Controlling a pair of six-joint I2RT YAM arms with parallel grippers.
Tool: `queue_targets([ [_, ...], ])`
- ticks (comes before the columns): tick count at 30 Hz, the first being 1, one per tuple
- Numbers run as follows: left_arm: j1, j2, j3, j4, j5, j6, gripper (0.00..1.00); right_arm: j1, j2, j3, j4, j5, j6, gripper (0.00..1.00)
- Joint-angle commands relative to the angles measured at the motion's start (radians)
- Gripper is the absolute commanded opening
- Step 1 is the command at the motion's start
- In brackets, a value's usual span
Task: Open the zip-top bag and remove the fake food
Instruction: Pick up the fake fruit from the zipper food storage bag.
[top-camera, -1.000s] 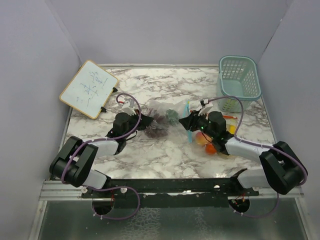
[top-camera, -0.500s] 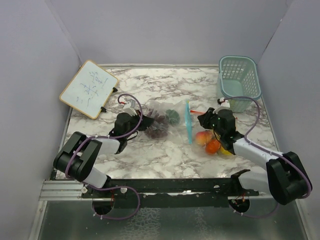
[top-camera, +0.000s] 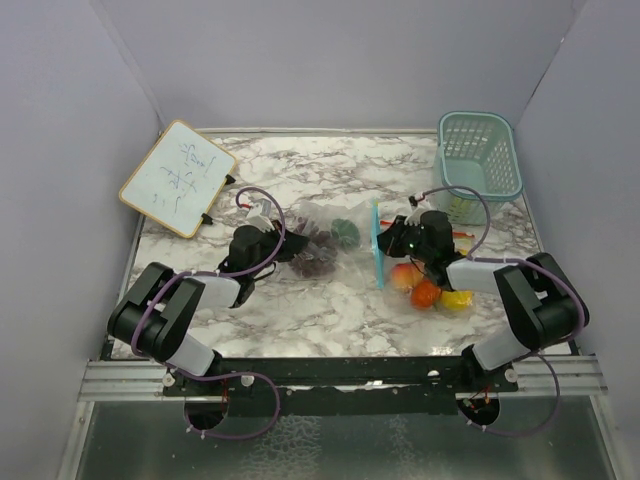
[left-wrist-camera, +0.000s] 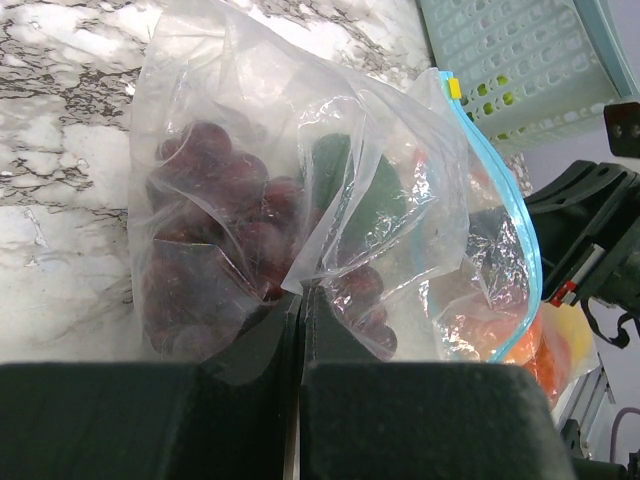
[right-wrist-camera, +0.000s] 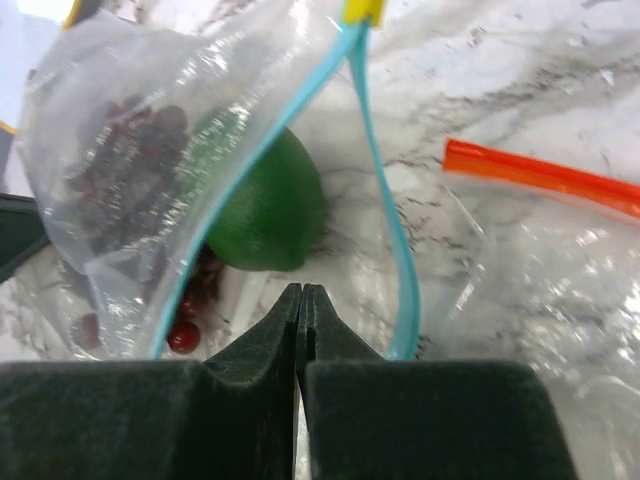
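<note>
Extraction step: left gripper (left-wrist-camera: 300, 295) pinches the zip-top bag (left-wrist-camera: 220, 90); right gripper (right-wrist-camera: 300, 290), pressed together at lower centre, must spread for the green fruit (right-wrist-camera: 285, 205).

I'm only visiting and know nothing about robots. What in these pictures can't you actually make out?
Whiteboard writing: too small in the top view.
Basket contents: something yellow-green, screened by the mesh in the top view and cut off by the edge in the left wrist view.
Whether the shut right gripper pinches zip-top bag film: in the right wrist view its own fingers hide the contact.
Inside the orange-zipped bag: crinkled, glaring film in the right wrist view.
</note>
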Motion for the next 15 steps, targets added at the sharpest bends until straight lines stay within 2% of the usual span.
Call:
queue_targets([
  [1, 0.001, -0.016, 0.011, 0.007, 0.031, 0.01, 0.0, 0.008, 0.038, 0.066, 0.119, -0.104, 0.021, 0.02],
  [6, 0.001, -0.013, 0.016, 0.004, 0.042, 0.014, 0.0, 0.013, 0.128, 0.139, 0.15, -0.192, 0.028, 0.03],
  [11, 0.0, -0.014, 0.022, -0.004, 0.055, 0.018, 0.0, 0.032, 0.214, 0.208, 0.173, -0.226, 0.003, 0.12],
  [15, 0.001, -0.025, 0.022, -0.017, 0.055, 0.027, 0.0, 0.049, 0.222, 0.216, 0.204, -0.241, -0.036, 0.21],
])
